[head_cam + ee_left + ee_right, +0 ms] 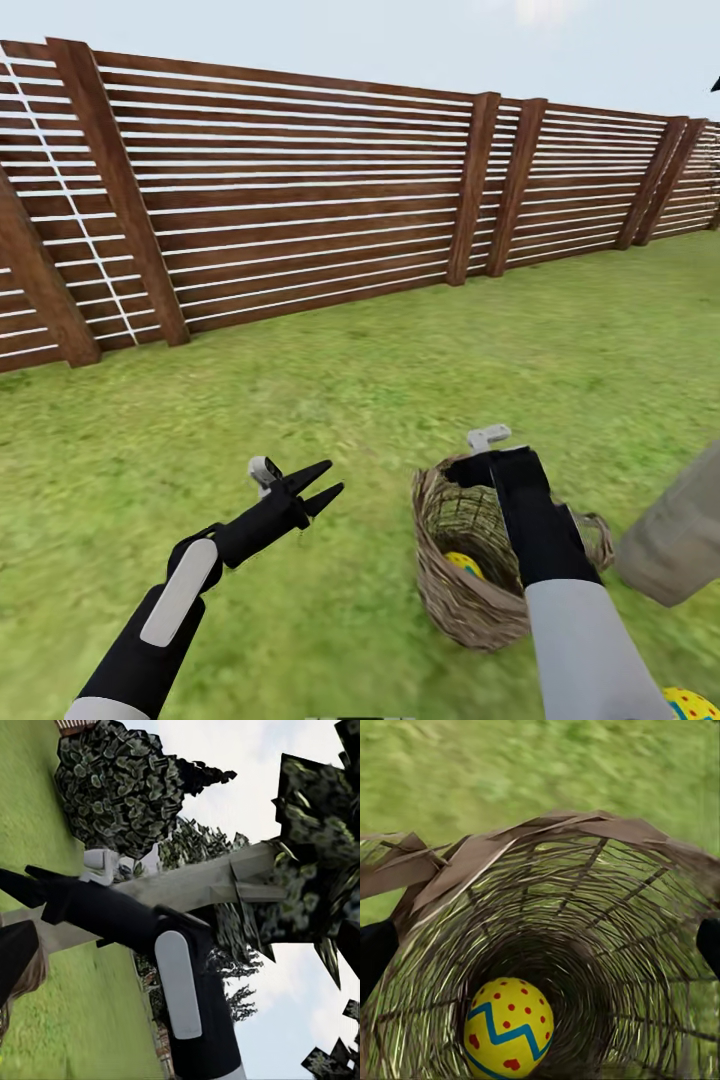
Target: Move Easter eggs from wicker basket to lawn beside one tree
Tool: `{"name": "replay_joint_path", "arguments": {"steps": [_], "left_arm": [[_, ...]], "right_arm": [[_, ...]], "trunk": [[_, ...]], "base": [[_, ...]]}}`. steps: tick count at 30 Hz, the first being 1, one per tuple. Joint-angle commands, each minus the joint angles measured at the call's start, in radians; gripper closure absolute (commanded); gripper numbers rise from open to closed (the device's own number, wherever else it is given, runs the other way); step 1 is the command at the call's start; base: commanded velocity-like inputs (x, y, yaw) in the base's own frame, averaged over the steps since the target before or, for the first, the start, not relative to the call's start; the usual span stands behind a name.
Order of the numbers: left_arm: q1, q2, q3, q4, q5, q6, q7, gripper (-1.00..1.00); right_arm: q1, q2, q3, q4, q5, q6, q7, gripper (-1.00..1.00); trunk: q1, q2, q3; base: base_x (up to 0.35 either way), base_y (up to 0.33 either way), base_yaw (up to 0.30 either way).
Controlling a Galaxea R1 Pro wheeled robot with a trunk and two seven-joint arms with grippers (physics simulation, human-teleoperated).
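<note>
A: Where is the right gripper now?

B: Low centre-right of the head view, poised over the mouth of the wicker basket. In the right wrist view its dark fingertips sit at the frame's two side edges, spread wide, with nothing between them.

A: And the left gripper?

B: Lower centre-left, jaws parted and empty, held over the lawn, apart from the basket.

A: What's in the basket?

B: One Easter egg lies at the bottom, lower centre of the wrist view. A second egg peeks in at the head view's bottom right corner, on grass near a pale trunk. The third I can't place.

A: So which step?

B: Emptying the basket, I'd judge. Next, the right arm must reach deep inside, straddle the egg, and close without snagging the weave.
</note>
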Motion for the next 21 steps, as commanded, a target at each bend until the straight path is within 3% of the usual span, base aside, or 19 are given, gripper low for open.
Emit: {"name": "replay_joint_path", "arguments": {"steps": [1, 5, 12, 13, 16, 21], "left_arm": [[0.000, 0.001, -0.001, 0.000, 0.006, 0.005, 0.000, -1.00], [0.000, 0.001, -0.003, 0.000, 0.006, 0.005, -0.001, -1.00], [0.000, 0.001, -0.005, 0.001, 0.004, 0.004, -0.002, -1.00], [0.000, 0.001, -0.006, 0.001, 0.004, 0.004, -0.002, -1.00], [0.000, 0.001, -0.006, 0.001, 0.005, 0.004, -0.003, -1.00], [0.000, 0.002, -0.006, 0.001, 0.007, 0.004, -0.004, -1.00]], "right_arm": [[-0.001, 0.001, -0.002, 0.001, 0.039, 0.002, 0.010, -1.00], [-0.001, 0.001, 0.000, 0.014, 0.132, 0.010, 0.013, -1.00], [-0.001, 0.002, 0.000, 0.018, 0.165, 0.017, 0.015, -1.00], [-0.001, 0.002, 0.000, 0.023, 0.200, 0.017, 0.016, -1.00], [-0.001, 0.003, -0.001, 0.028, 0.253, 0.018, 0.019, -1.00], [-0.001, 0.002, -0.002, 0.068, 0.276, 0.018, 0.023, -1.00]], "trunk": [[0.000, 0.000, 0.000], [0.000, 0.000, 0.002], [0.000, 0.000, 0.002], [0.000, 0.000, 0.002], [0.000, 0.000, 0.002], [0.000, 0.000, 0.002]], "base": [[0.268, 0.208, -0.228], [0.243, 0.179, -0.222], [0.039, 0.027, -0.092], [0.002, 0.001, -0.004], [0.001, 0.000, -0.002], [0.000, 0.000, 0.000]]}}
